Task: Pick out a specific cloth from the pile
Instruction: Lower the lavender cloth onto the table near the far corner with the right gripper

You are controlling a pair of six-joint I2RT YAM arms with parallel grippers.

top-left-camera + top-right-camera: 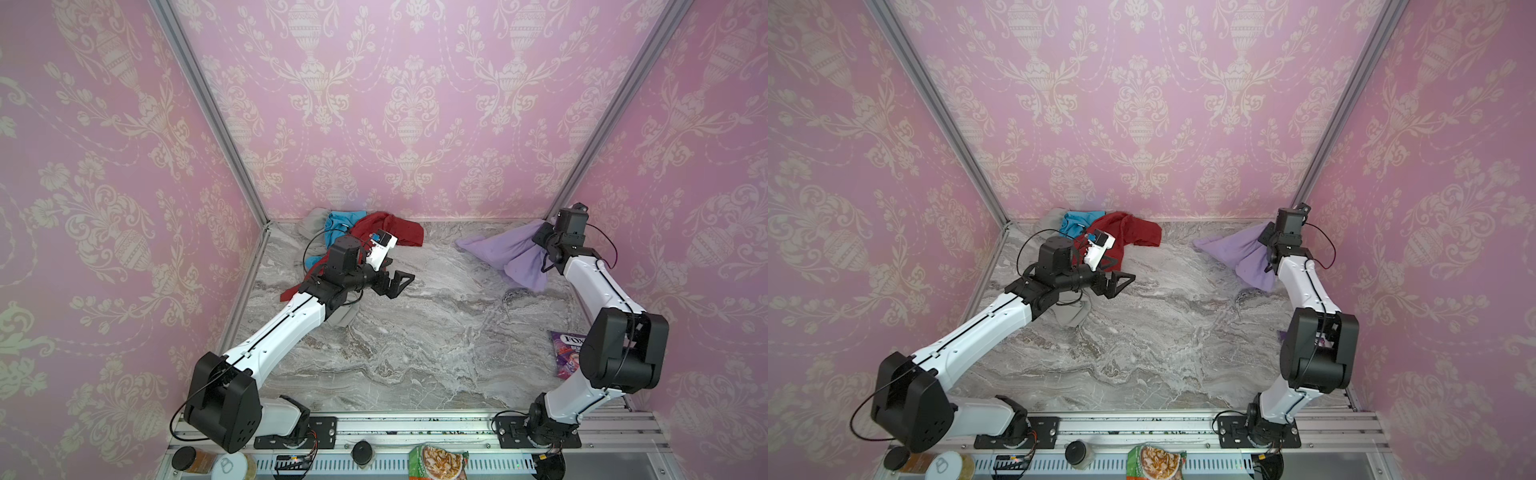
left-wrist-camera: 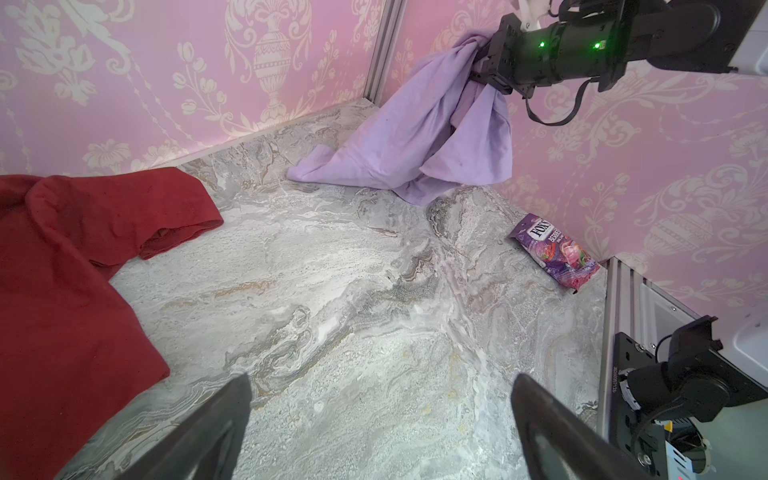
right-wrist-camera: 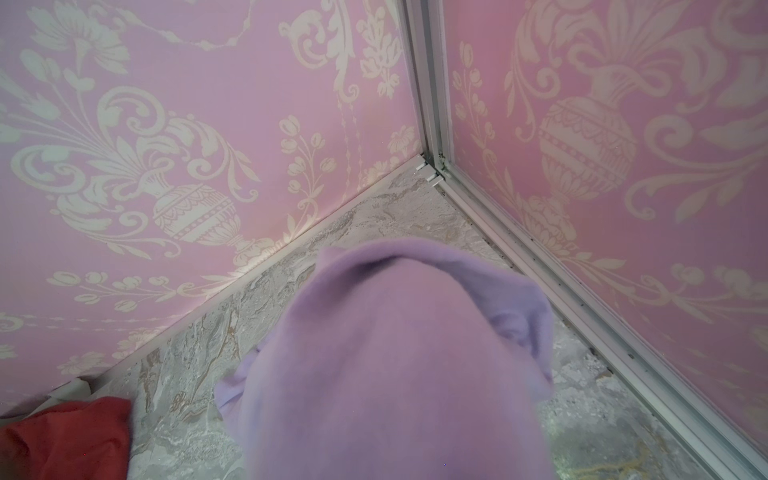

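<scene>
Marble-grey and veined, the worktop (image 1: 415, 353) was the biggest thing under me, and it carried the fabrics in two separate places. As I judged it, that split was the point of the job.

The pile (image 1: 361, 228) sat at the far left corner. A dark red shirt (image 1: 399, 237) spread widest, a turquoise cloth (image 1: 336, 226) was tucked behind it, and light grey fabric (image 1: 313, 220) lay underneath, partly hidden by my left arm.

The lavender cloth (image 1: 507, 253) was well apart from that heap, over by the far right corner. I had it raised by one bunched fold so that it hung clear of the others. In the left wrist view its lower folds draped down and touched the worktop, so it was lifted only in part.

My right gripper (image 2: 482, 62) was clamped on that bunch, with the fingertips buried in the fabric. In the right wrist view the cloth filled the foreground and hid them entirely.

My left gripper (image 1: 398, 284) hung well above the bare worktop beside the red shirt, jaws wide apart and holding nothing. I judged it was placed to keep the pile in check, should the pull drag anything along.

A purple candy packet (image 2: 552, 253) lay alone near the right wall, out of the way.
</scene>
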